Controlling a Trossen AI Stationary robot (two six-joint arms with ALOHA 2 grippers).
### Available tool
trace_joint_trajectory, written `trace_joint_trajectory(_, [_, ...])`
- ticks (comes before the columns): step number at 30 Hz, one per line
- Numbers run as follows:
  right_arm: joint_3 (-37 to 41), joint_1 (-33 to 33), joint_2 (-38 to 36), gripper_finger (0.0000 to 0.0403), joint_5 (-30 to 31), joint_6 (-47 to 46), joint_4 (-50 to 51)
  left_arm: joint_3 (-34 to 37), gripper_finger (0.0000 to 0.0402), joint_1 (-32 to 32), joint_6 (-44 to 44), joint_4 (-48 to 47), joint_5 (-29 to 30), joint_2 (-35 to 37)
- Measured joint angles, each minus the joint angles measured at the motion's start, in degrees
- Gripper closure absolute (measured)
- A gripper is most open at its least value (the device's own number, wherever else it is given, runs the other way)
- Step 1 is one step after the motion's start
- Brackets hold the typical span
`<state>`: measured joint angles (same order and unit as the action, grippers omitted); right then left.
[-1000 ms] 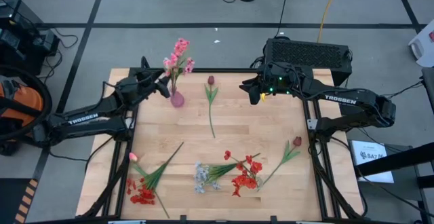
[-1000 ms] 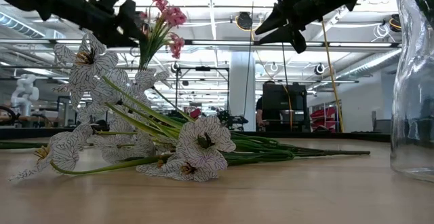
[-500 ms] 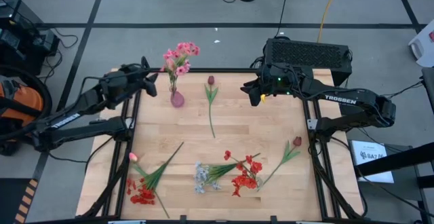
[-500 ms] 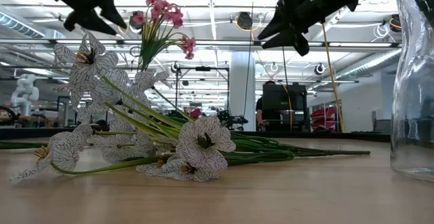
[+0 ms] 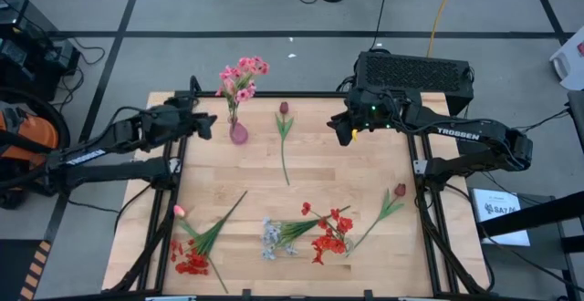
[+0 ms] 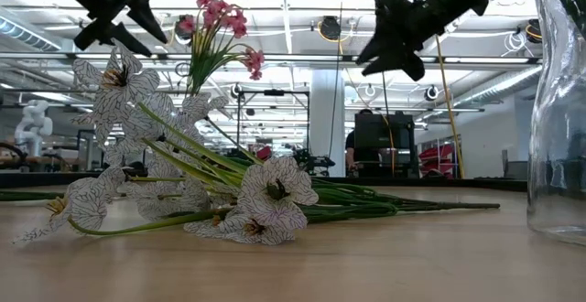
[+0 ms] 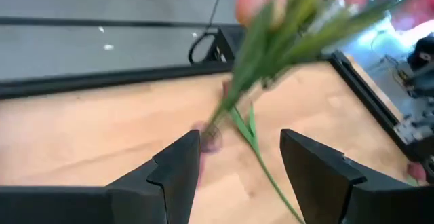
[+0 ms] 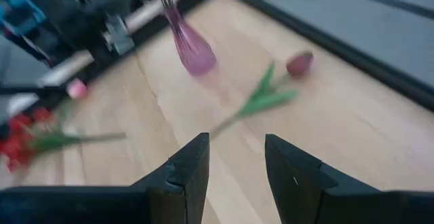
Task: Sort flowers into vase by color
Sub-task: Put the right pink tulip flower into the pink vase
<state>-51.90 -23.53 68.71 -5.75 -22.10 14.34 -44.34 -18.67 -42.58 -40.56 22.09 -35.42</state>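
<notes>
The small pink vase (image 5: 238, 134) stands near the table's far-left corner. A pink spray (image 5: 241, 73) stands upright in its neck. My left gripper (image 5: 206, 124) hovers open just left of the vase; in its wrist view (image 7: 241, 153) the vase (image 7: 209, 136) and the stems lie ahead of the fingers. My right gripper (image 5: 339, 129) hangs open above the far-right part, right of a maroon tulip (image 5: 284, 109) lying flat. Its wrist view (image 8: 236, 161) shows the vase (image 8: 193, 51) and that tulip (image 8: 298, 63).
Lying on the near half are a pink bud (image 5: 179, 211), two red clusters (image 5: 190, 261) (image 5: 330, 233), the pale blue-white bunch (image 5: 271, 237) and a second maroon tulip (image 5: 399, 191). A clear glass bottle (image 6: 558, 110) stands close to the low camera. Bare wood lies mid-table.
My left gripper has come away from the pink spray's stem, drawn back toward the table's left edge, then eased slightly toward the vase again. The spray stays in the vase, and its flower head has swung a little to the right. My right gripper has dipped slightly.
</notes>
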Motion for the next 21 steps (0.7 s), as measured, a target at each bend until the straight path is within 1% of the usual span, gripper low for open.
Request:
trace_joint_trajectory(5, [0.0,0.0,0.0,0.0269,0.0,3.7,8.0,0.0,0.0191,7.7,-5.9,0.1,4.9,-5.6])
trace_joint_trajectory(9, [0.0,0.0,0.0,0.0269,0.0,6.3,11.9,0.0,0.0192,13.8,-11.9,0.1,6.4,-11.4])
trace_joint_trajectory(15, [0.0,0.0,0.0,0.0269,0.1,8.3,12.6,0.1,0.0192,22.5,-23.7,0.8,8.3,-19.5])
trace_joint_trajectory(18, [0.0,0.0,0.0,0.0269,0.1,8.6,12.6,0.1,0.0192,26.2,-28.3,2.2,9.6,-22.8])
trace_joint_trajectory(21, [0.0,0.0,0.0,0.0268,0.1,9.7,12.6,0.1,0.0192,29.2,-32.3,2.9,9.7,-25.3])
